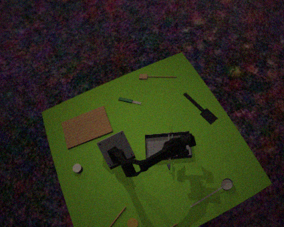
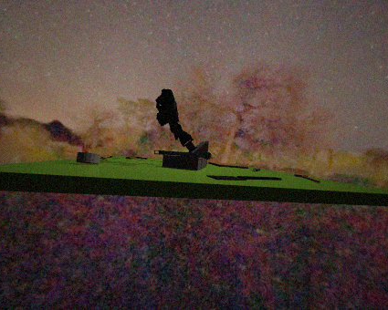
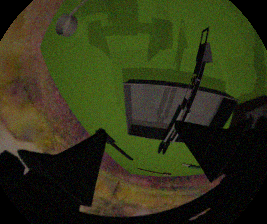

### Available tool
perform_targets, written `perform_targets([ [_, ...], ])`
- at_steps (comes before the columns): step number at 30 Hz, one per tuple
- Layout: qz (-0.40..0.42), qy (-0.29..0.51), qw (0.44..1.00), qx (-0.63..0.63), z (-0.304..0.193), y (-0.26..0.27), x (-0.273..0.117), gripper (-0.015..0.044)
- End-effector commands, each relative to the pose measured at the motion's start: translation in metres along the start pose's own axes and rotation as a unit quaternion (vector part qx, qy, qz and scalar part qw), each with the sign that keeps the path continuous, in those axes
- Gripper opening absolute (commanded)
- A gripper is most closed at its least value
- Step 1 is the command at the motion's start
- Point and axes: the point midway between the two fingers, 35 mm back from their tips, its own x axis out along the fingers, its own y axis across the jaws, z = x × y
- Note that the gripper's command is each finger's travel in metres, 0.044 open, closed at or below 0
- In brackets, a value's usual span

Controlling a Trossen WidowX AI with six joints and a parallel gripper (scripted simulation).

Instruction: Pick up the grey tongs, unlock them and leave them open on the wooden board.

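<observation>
The grey tongs (image 1: 169,165) (image 2: 161,152) (image 3: 202,55) lie across the roasting tin (image 1: 152,136) (image 2: 181,160) (image 3: 127,106), overhanging its walls on both sides. Their two arms lie close together in the wrist view. My gripper (image 3: 141,129) is open and empty, high above the tin, with its fingers apart at the bottom of the wrist view. It hides part of the tin and tongs in the top view. The wooden board (image 1: 87,127) lies flat at the left of the table in the top view, with nothing on it.
My arm's base plate (image 1: 121,139) lies between board and tin. A ladle (image 1: 226,184) (image 3: 66,25), a black spatula (image 1: 208,116), a green-handled knife (image 1: 125,99), a brown long-handled tool (image 1: 144,77) and a pale round pot (image 1: 77,168) lie around them.
</observation>
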Motion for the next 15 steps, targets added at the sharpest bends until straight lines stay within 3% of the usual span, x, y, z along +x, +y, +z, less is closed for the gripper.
perform_targets([
  [1,-0.133,-0.103,0.981,0.092,-0.022,-0.062,0.036,0.044],
  [4,-0.157,-0.144,0.97,0.114,-0.025,-0.078,0.041,0.044],
  [15,-0.158,-0.147,0.97,0.116,-0.028,-0.079,0.042,0.044],
])
